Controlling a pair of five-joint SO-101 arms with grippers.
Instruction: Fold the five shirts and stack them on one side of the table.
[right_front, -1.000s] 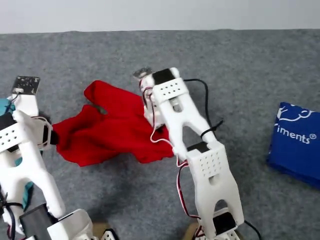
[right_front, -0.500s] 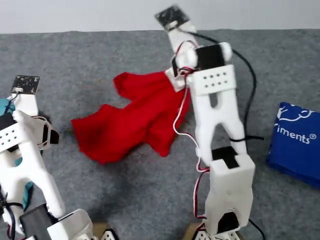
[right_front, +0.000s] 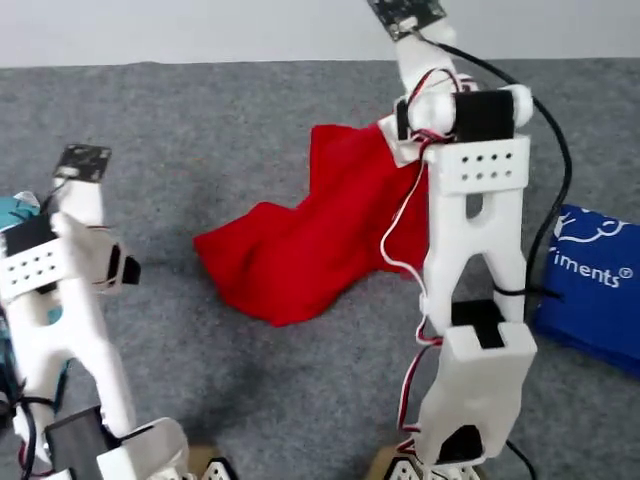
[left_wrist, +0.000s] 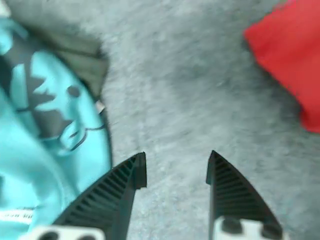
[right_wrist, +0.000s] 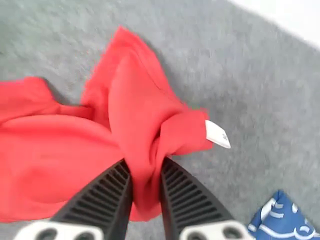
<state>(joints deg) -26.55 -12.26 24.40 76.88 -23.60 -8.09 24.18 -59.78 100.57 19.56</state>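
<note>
Here, a bunched fold of the red shirt (right_wrist: 60, 150) is clamped in the right gripper (right_wrist: 146, 170), and the rest is draped across the middle of the grey table (right_front: 200, 110). The left gripper (left_wrist: 175, 167) is held with jaws apart over the table, beside a teal shirt (left_wrist: 40, 150). A blue folded shirt (right_front: 595, 290) is seen at the table's right edge.

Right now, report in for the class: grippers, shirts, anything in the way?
Right gripper shut on red shirt. Left gripper open over table, beside teal shirt. Blue shirt lies apart, not in the way.
</note>
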